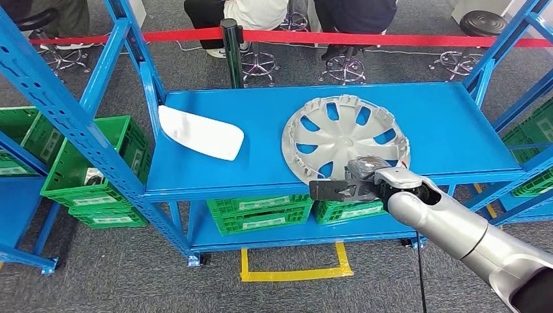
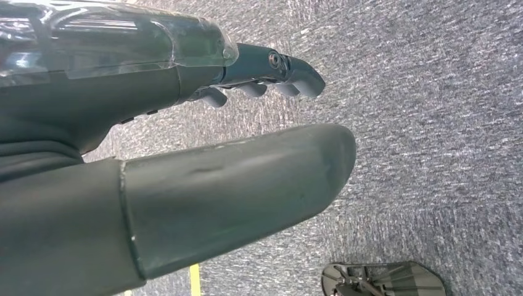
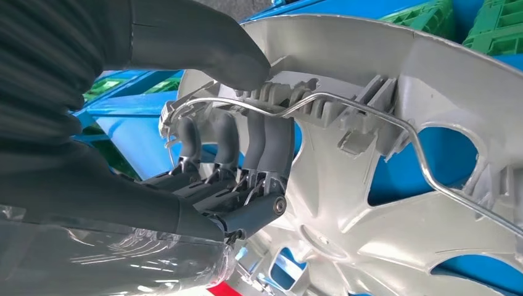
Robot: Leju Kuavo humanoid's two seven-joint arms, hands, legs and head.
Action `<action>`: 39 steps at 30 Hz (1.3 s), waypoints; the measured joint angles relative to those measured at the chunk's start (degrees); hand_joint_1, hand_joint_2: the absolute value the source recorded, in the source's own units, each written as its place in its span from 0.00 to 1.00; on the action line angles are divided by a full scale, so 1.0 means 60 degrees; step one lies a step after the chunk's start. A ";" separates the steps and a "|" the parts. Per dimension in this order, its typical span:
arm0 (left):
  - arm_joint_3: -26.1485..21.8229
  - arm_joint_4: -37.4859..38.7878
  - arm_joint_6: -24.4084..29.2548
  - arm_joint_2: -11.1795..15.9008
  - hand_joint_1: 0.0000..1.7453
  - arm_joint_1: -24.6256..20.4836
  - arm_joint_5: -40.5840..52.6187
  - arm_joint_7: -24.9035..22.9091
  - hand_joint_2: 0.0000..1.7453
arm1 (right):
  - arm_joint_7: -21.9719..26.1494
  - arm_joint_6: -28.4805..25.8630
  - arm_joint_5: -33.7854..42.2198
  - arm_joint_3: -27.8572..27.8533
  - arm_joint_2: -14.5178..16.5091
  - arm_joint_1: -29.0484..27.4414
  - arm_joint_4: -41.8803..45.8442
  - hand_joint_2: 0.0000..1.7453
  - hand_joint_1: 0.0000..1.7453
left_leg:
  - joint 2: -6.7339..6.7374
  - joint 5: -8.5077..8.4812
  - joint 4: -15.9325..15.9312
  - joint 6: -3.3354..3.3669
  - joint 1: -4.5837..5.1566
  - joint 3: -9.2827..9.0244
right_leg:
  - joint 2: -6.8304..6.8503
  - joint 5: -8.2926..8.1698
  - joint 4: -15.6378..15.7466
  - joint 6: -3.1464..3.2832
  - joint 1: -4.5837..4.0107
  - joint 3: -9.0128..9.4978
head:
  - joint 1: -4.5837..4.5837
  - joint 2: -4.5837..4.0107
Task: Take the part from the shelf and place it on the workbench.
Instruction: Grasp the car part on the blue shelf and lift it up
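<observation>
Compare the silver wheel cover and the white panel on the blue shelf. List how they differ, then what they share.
The wheel cover is round and silver-grey with spoke openings; the white panel is a smooth, solid, elongated slab. The wheel cover is gripped at its near rim by the right hand; the white panel lies untouched. The wheel cover looks wider than the panel. Both rest on the same blue shelf.
</observation>
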State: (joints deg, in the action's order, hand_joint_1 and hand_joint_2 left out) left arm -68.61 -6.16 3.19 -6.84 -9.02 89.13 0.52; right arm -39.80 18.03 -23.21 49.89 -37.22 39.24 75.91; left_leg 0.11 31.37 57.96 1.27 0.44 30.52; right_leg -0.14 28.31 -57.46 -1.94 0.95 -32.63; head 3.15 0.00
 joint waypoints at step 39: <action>-0.0200 0.0000 -0.0015 0.0000 0.00 0.0000 0.0117 0.0003 0.00 | 0.0000 0.0737 -0.0589 -0.0333 -0.0015 -0.0483 0.0012 1.00 0.00 | 0.0001 0.0000 0.0000 0.0000 0.0000 -0.0003 | -0.0002 0.0000 0.0001 0.0000 0.0000 0.0000 | -0.0004 0.0000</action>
State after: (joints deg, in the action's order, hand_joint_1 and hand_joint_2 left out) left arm -69.81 -6.16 3.10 -6.84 -9.02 89.83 0.54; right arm -39.80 22.45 -26.74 47.89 -37.31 36.34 75.98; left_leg 0.12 31.37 57.96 1.27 0.44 30.50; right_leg -0.15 28.31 -57.46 -1.94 0.95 -32.63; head 3.13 0.00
